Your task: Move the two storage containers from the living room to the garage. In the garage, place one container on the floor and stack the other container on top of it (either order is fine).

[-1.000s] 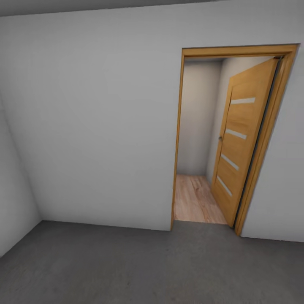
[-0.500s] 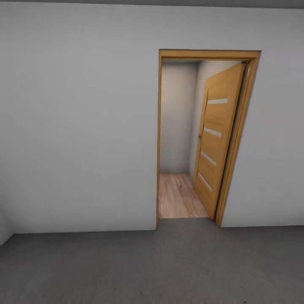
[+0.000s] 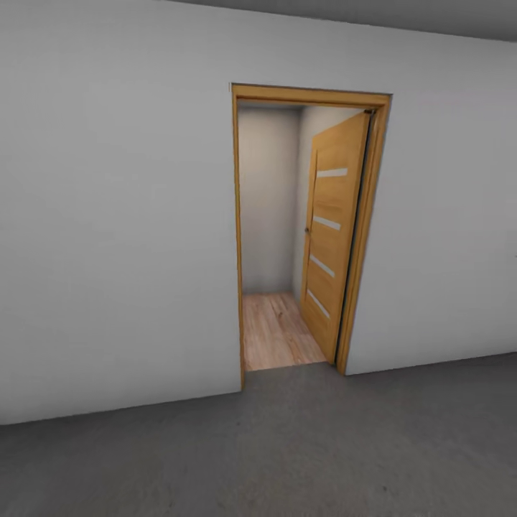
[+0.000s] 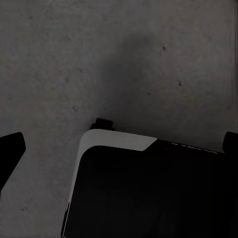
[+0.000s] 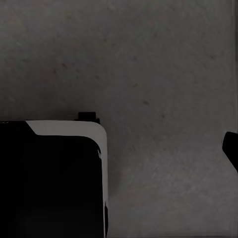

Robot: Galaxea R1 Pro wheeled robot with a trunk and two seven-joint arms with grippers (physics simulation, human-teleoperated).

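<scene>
open doorway (image 3: 276,316) ahead, door (image 3: 332,230) swung inward along its right side, white wall (image 3: 115,215) flanking, bare concrete floor (image 3: 287,452)

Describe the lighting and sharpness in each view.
Head view: soft, even light on the white wall, brighter wood floor past the open door, mild blur. Both wrist views: dim, grainy concrete floor, with a faint shadow in the left one.

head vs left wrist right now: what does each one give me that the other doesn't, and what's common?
Head view alone gives the white wall, the wood-framed doorway, the open wooden door with its pale slots, and the light plank floor beyond it. Left wrist view alone gives the robot's dark base with a white edge and a dark fingertip of the left gripper. Shared: the dark grey concrete floor.
</scene>
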